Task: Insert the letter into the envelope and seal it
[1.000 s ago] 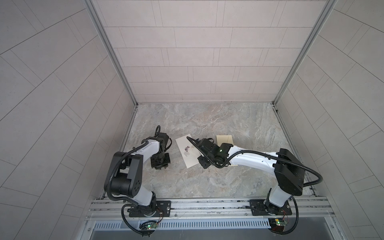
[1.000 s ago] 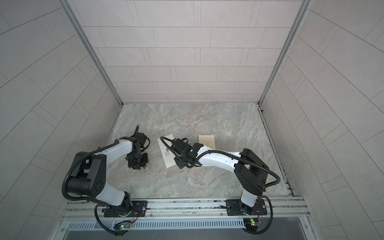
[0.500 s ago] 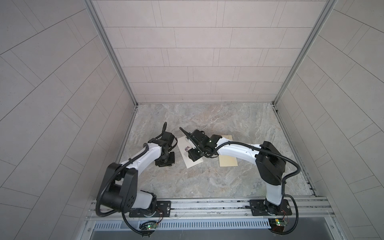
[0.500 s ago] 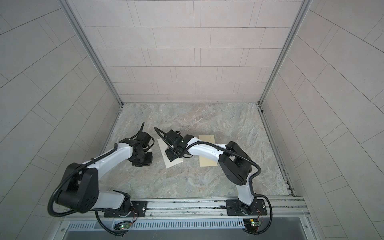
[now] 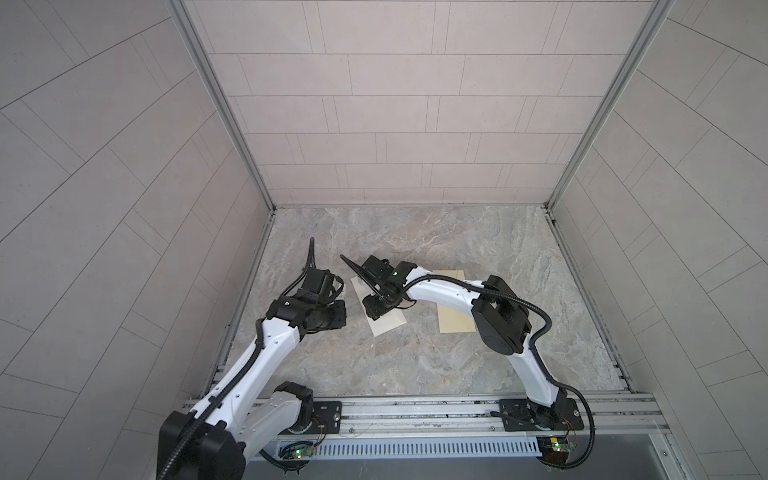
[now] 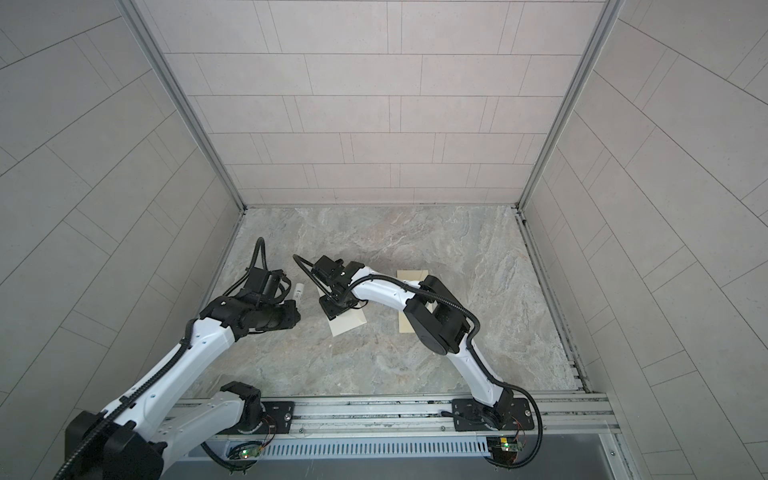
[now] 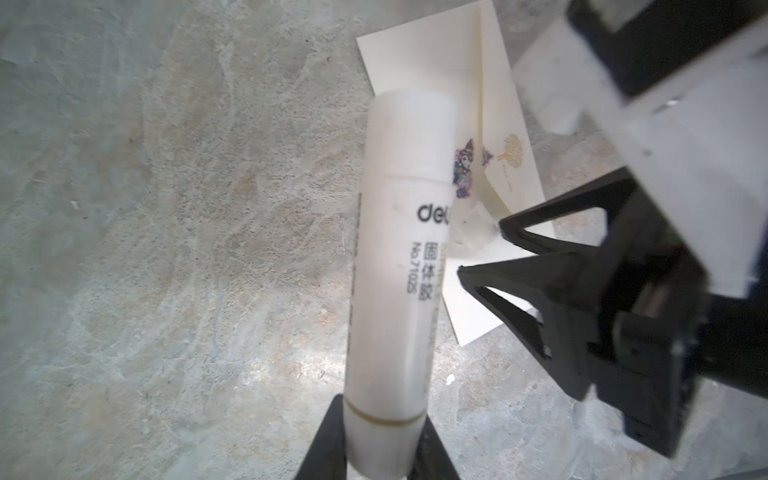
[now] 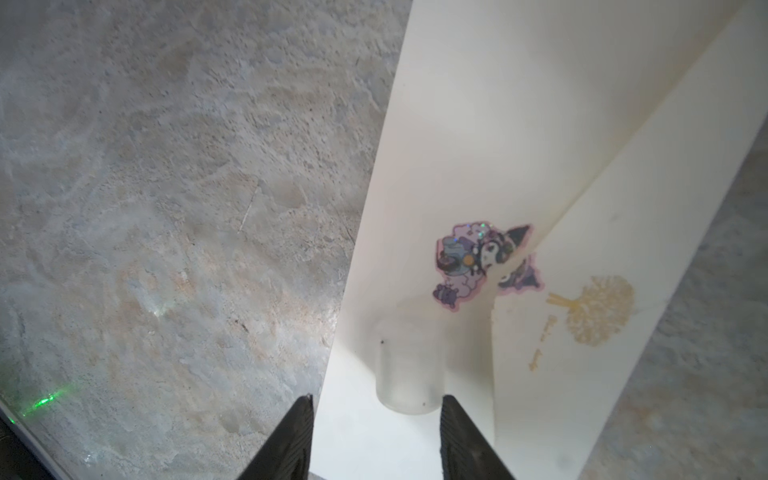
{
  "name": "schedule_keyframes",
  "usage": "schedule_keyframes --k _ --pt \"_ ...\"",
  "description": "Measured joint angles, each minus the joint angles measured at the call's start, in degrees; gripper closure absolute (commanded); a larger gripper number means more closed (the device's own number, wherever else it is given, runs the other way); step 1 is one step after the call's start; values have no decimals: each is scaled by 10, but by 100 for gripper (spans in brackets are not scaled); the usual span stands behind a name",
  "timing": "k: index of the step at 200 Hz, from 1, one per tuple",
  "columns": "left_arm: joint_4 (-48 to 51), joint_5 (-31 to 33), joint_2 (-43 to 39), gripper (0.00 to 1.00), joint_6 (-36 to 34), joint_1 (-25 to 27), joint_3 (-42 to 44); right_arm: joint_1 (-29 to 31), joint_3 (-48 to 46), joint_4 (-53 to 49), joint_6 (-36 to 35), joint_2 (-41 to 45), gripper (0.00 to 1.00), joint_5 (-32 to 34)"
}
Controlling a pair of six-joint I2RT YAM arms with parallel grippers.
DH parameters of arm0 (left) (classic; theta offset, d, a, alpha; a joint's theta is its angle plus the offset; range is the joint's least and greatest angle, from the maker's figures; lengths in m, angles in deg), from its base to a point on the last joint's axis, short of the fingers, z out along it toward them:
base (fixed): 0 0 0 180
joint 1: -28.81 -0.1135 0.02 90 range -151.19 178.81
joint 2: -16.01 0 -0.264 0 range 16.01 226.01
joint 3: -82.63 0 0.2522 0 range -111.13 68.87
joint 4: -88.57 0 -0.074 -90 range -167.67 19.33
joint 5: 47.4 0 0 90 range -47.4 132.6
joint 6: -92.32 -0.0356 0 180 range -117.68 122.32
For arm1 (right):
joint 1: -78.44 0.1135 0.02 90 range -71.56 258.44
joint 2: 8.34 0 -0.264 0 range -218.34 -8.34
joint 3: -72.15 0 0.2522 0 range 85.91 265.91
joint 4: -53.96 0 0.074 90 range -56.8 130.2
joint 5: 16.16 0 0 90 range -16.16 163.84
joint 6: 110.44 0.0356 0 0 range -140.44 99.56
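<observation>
While our right end effector [image 8: 376, 399] stands spread around a clear cap [image 8: 409, 365] on the envelope [image 8: 478, 124], our left end effector [image 7: 380, 419] pinches a glue stick [image 7: 399, 270] beside it. A tan sheet [image 5: 453, 316] lies near on the desk [image 5: 415, 374].

The right arm [image 5: 440, 293] hides part of the letter [image 5: 455, 322].

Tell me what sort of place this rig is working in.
Probably a purpose-built robot test cell: pale tiled walls on three sides, a marble-patterned tabletop, and a silver aluminium rail along the front.
</observation>
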Motion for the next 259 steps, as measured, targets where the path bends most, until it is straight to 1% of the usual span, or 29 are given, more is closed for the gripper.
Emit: schedule_keyframes --k 47,75,87,97,117,130,157,175,195,232,246,259 --pt "-11 -29 -10 100 -6 0 3 -3 56 -30 -19 -42 50 7" --pt "-14 -38 -10 100 -6 0 9 -4 93 -45 -26 -68 53 12" --pt "-14 -41 -10 100 -6 0 9 -4 109 -51 -29 -81 56 15" --pt "-15 -42 -10 100 -7 0 9 -5 119 -54 -31 -85 60 16" --pt "-16 -46 -10 100 -8 0 9 -5 128 -60 -35 -90 73 16" --pt "-17 -48 -10 100 -9 2 9 -6 128 -62 -33 -91 78 16" --pt "-22 -49 -9 100 -12 11 10 -7 123 -58 -30 -86 80 15" --pt "-30 -53 -7 100 -16 23 10 -12 86 -42 -21 -57 80 13" --pt "-48 -65 -8 100 -18 34 11 -28 13 -7 0 14 79 3" --pt "-104 -92 -16 100 -17 38 17 -104 -137 108 75 181 81 -24" --pt "-122 -107 -16 100 -16 39 18 -135 -190 160 113 222 81 -30" --pt "-137 -120 -16 100 -17 42 19 -156 -235 201 151 242 81 -35"
